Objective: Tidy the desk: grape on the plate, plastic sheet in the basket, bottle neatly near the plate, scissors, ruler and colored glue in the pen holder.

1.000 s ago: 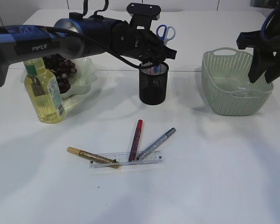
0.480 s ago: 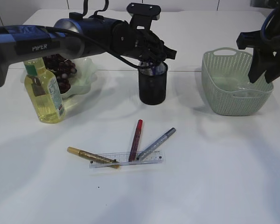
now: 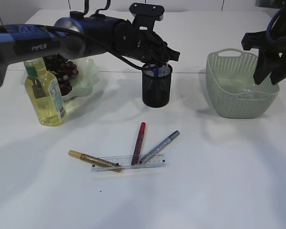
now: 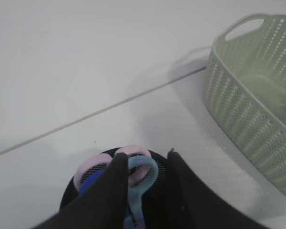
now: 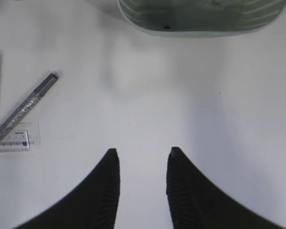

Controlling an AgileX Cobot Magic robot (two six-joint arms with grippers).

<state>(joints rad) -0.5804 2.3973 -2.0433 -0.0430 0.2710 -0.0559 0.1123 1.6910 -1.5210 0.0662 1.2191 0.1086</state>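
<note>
I'm hovering the left gripper point(image 4: 145, 179) over the mesh pen holder point(image 3: 157, 86), jaws spread around the scissors point(image 4: 133, 174) sitting inside it. Right gripper point(image 5: 141, 164) is hanging spread, holding nothing, beside the basket point(image 3: 240, 86).

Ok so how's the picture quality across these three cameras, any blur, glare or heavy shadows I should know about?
Exterior view: sharp and evenly lit, with soft shadows beside the pen holder and basket. Left wrist view: soft overall, the scissors and the gripper fingers closest to the lens blurred. Right wrist view: bright, slightly washed-out table, the dark fingers blurred; the silver glue pen stays readable.
</note>
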